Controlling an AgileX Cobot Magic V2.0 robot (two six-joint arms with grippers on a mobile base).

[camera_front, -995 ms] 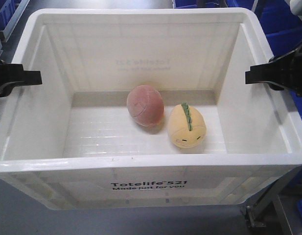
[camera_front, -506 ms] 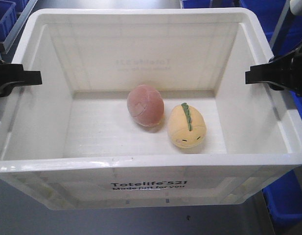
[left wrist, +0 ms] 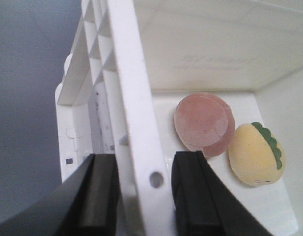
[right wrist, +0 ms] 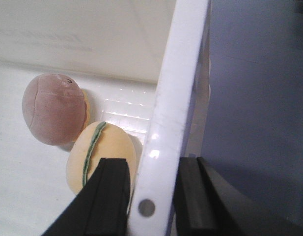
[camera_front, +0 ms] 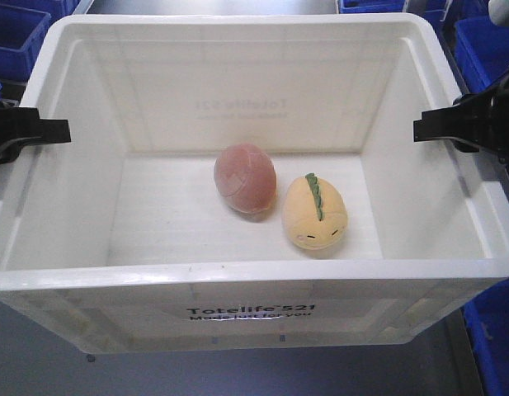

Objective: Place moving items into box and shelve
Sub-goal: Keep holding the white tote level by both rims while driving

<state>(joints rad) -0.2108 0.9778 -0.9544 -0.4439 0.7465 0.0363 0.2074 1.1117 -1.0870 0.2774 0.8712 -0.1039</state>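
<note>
The white Totelife tote (camera_front: 238,276) is gripped by both arms at once. The left gripper (left wrist: 143,194) is closed over the rim of the left end wall, with one finger inside and one outside, and the right gripper (right wrist: 151,199) is clamped the same way on the right end wall. The tote's long axis appears to run from one gripper to the other, so the load is shared about evenly and neither arm is nearer. Both moving items are already inside. The reddish-brown plush egg (camera_front: 245,178) lies near the middle of the tote floor, toward the far wall. The yellow plush egg (camera_front: 315,213) lies just beside it, nearer the front wall and the right gripper; whether the two touch cannot be settled. Loading is therefore judged complete, and only shelving is left. Parts of metal racks show behind and beside the tote, but which shelf it is meant for cannot be told. Blue bins (camera_front: 485,49) are seen beyond the far corners and close along the right side, where the right arm would be crowded first. The eggs lie loose, so the rim would have to be kept level and both grips moved together.
</note>
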